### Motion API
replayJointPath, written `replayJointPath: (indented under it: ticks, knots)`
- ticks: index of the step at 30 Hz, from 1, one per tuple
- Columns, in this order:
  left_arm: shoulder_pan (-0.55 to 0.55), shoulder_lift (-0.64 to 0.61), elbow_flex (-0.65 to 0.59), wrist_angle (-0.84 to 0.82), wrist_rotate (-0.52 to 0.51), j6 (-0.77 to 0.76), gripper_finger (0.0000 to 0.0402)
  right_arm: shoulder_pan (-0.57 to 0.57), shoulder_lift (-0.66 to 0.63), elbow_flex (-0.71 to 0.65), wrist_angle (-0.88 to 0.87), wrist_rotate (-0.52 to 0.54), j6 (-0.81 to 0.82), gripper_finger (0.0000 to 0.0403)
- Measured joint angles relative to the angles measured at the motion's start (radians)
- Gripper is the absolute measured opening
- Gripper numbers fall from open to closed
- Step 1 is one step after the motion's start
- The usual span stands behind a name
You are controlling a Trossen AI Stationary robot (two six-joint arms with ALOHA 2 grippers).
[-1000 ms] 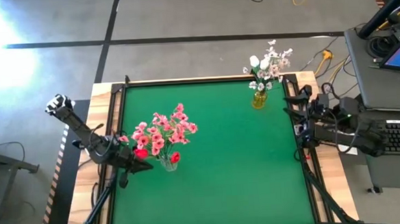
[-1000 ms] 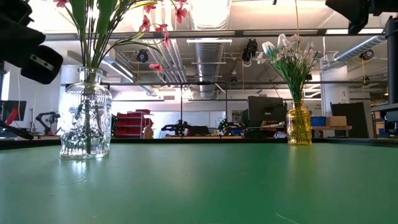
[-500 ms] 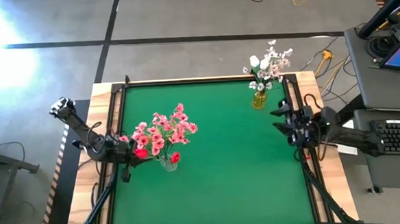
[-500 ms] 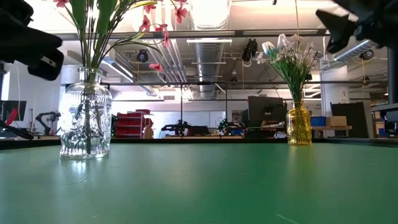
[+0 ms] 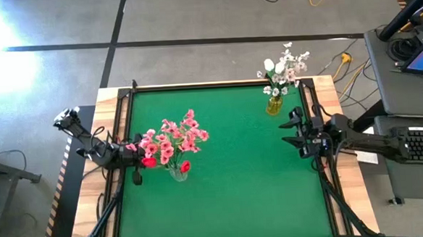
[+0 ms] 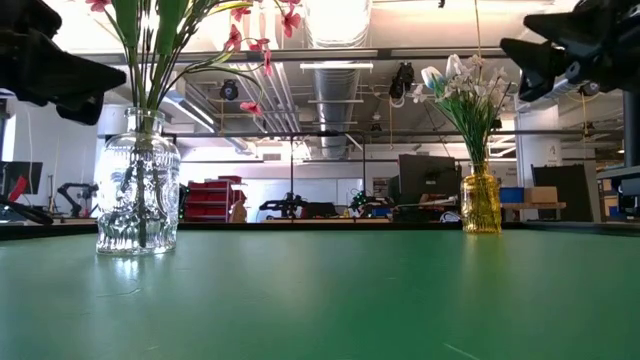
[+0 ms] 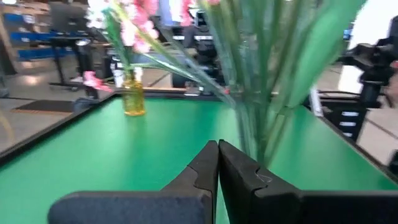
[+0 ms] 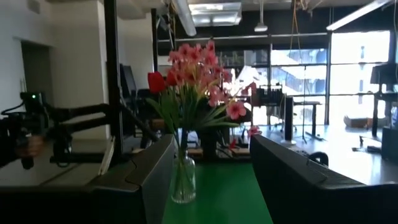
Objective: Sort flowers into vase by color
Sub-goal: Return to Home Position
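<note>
- High view: The green table (image 5: 230, 204) lay between my two arms. The pink and red flowers (image 5: 173, 141) stood in a clear vase (image 5: 178, 174) toward the table's left side. The white flowers (image 5: 285, 69) stood in a yellow vase (image 5: 273, 105) at the far right corner. My left gripper (image 5: 134, 166) sat at the table's left edge, just beside the clear vase. My right gripper (image 5: 288, 127) hung over the right edge, near the yellow vase, and pointed across the table.
- Low view: Both vases stood upright on the table, well apart, the clear vase nearer on the left and the yellow vase farther back on the right. My grippers were raised well above the tabletop, one at each side.
- Left wrist view: My left gripper's fingers (image 7: 205, 168) were pressed together with nothing between them. The stems of the pink and red flowers rose close ahead of the fingertips. The yellow vase showed far across the table.
- Right wrist view: My right gripper's fingers (image 8: 152, 177) were partly open and held nothing. The clear vase with its pink and red flowers showed between them, well away across the table.
</note>
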Motion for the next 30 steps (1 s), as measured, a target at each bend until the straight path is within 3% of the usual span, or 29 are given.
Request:
replayJointPath:
  ticks: [15,23,30]
  knots:
    - [0.018,-0.047,0.001,-0.027,-0.010,0.174,0.0000,0.000,0.030,-0.001,0.002,-0.010,-0.066,0.0203]
    - [0.018,-0.041,0.001,-0.038,-0.160,0.188,0.0000,0.000,0.030,-0.001,0.001,-0.008,-0.048,0.0203]
    - [0.018,-0.023,0.001,-0.038,-0.163,0.188,0.0000,0.000,0.030,-0.001,0.001,-0.007,-0.039,0.0203]
